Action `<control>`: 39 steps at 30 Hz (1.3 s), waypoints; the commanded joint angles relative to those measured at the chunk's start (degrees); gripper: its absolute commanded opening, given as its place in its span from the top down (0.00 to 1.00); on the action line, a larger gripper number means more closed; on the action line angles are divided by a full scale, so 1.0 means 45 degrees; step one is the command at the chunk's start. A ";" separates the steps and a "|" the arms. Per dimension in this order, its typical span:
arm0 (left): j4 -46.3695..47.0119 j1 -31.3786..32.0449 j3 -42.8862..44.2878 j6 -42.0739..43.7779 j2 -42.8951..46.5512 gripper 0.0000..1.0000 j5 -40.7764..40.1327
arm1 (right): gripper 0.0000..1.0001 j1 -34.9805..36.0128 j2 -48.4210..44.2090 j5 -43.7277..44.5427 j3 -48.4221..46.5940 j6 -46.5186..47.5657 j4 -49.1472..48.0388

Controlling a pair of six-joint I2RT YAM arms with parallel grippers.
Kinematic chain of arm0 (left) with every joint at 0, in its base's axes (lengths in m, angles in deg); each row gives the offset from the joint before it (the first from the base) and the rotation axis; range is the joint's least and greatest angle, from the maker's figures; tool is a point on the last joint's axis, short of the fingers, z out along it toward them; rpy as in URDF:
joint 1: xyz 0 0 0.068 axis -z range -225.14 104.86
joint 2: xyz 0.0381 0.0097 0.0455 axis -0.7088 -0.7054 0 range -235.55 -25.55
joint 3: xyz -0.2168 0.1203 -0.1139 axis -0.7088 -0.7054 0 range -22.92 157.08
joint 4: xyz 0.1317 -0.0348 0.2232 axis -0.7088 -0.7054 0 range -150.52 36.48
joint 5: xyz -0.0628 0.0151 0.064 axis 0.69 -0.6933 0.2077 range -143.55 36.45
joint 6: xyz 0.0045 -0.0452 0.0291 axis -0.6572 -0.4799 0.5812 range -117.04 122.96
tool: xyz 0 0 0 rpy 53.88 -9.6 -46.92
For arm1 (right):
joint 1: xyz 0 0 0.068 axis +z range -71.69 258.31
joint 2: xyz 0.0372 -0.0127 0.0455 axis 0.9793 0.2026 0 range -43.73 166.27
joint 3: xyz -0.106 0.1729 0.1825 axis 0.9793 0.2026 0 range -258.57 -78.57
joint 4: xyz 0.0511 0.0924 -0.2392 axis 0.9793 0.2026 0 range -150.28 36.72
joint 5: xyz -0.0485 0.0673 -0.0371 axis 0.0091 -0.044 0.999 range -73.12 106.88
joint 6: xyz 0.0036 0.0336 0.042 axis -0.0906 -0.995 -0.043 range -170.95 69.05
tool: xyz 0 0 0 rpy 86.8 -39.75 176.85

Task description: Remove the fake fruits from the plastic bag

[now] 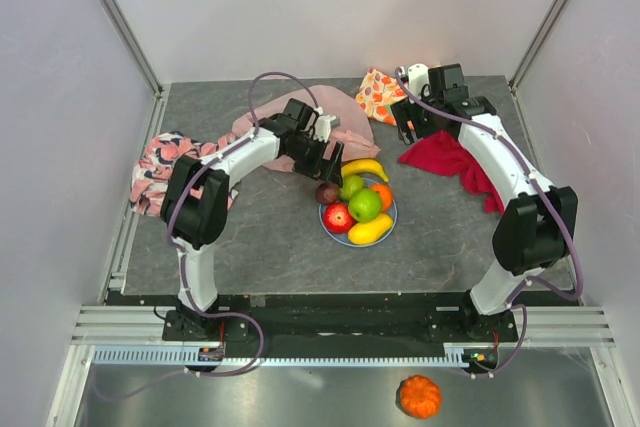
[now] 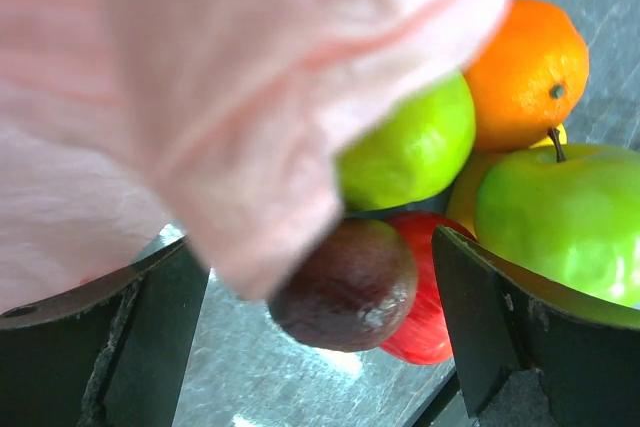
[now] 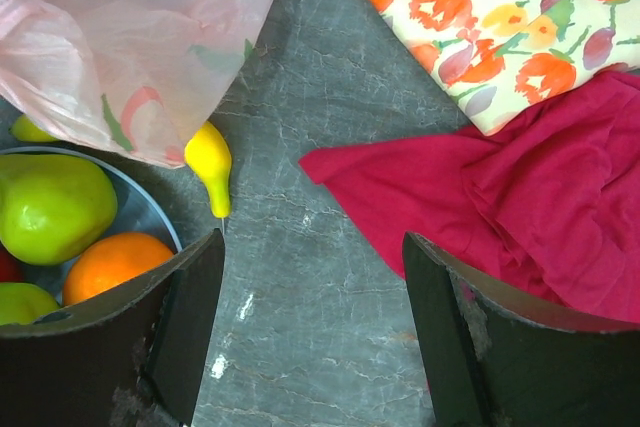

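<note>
Grey desk point(image 1: 270, 247) carries all. Pink plastic bag point(image 1: 345, 112) lies at far centre, just beyond blue plate point(image 1: 330, 225).

Top view: whole pile on plate: green apple point(image 1: 365, 205), red apple point(image 1: 338, 216), orange point(image 1: 382, 194), pear point(image 1: 351, 186); dark purple fruit point(image 1: 326, 192) at left rim.

R wrist: banana point(image 3: 210, 162) tip shows past bag edge.

L wrist only: bag film hangs blurred above fruit.

L fingers point(image 1: 322, 169): spread wide, bag betw them, contact unclear.

R fingers point(image 1: 408, 132): spread wide, nothing held, over bare desk betw banana & red cloth point(image 1: 445, 157).

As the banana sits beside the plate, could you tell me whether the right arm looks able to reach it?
Probably yes: the right gripper is open over the table just beside the banana, and the plastic bag does not cover it.
</note>
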 commanded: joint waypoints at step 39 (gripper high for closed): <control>-0.2039 -0.1858 -0.0349 0.1941 0.1373 0.59 0.2814 | 0.29 0.0554 0.7161 -0.5972 -0.3958 0.2777 0.0993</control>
